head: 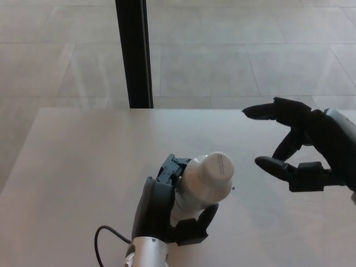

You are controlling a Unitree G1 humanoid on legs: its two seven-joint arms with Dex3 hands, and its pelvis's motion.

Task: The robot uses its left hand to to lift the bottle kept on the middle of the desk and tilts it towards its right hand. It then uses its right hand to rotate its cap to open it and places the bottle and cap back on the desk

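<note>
Pale desk [72, 167], bottle [203, 183] in left hand [167, 208], right hand [300, 147] apart.

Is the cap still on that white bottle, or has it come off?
On. The white cap sits on top of the bottle held in the left hand; the open right hand is apart from it.

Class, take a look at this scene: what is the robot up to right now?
The left robot hand holds a white bottle above the pale desk, tipped so its white cap leans toward the right. The right robot hand hovers nearby with its fingers spread open, not touching the cap. The cap is on the bottle, so unscrewing has not begun.
</note>
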